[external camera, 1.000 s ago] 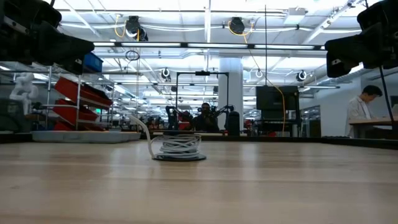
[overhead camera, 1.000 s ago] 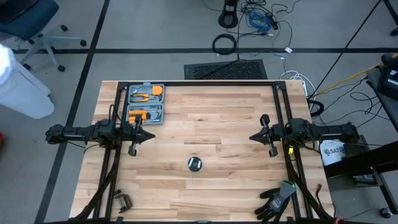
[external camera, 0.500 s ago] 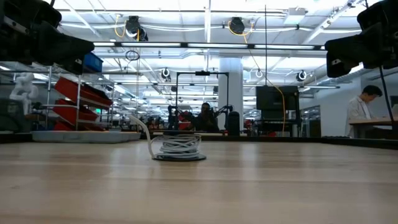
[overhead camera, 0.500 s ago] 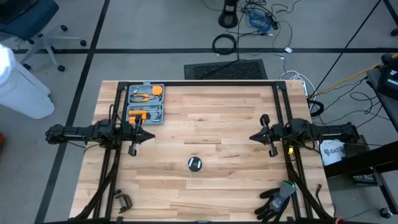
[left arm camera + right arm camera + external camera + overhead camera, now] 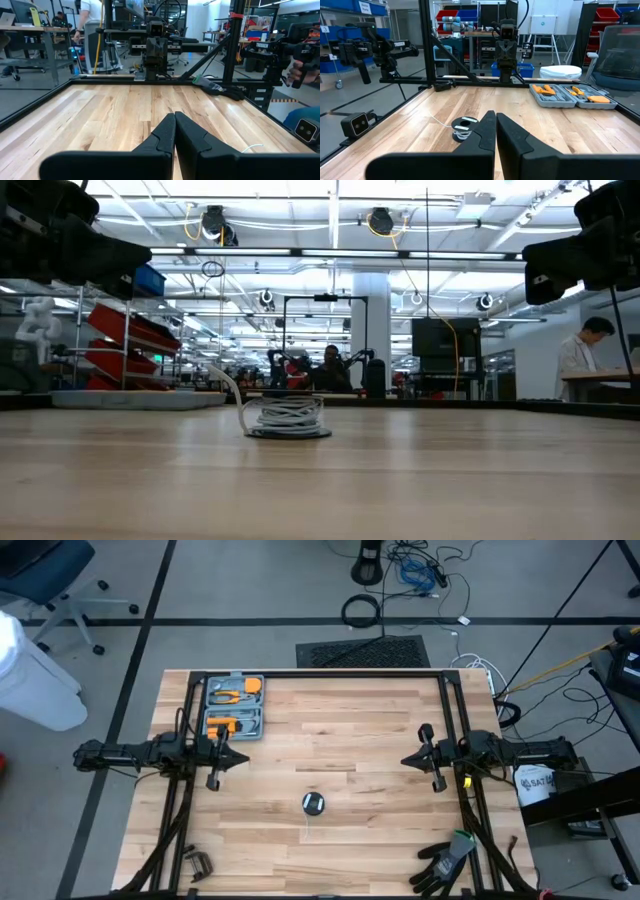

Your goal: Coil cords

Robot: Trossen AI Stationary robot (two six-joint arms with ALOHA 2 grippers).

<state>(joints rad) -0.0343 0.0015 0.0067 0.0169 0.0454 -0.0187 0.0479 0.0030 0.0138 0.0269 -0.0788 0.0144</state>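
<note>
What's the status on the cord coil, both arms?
Left gripper and right gripper shut, empty, parked at table sides. White cord wound on its reel, mid-table, short tail loose. Nothing in the way; tool case far left corner.

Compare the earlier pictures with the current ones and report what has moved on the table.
Nothing visibly changed. The left gripper and right gripper hang shut over the table at either side, holding nothing. The white cord sits wound on its reel near the middle, untouched, and the grey tool case lies open at the far left corner as before.
</note>
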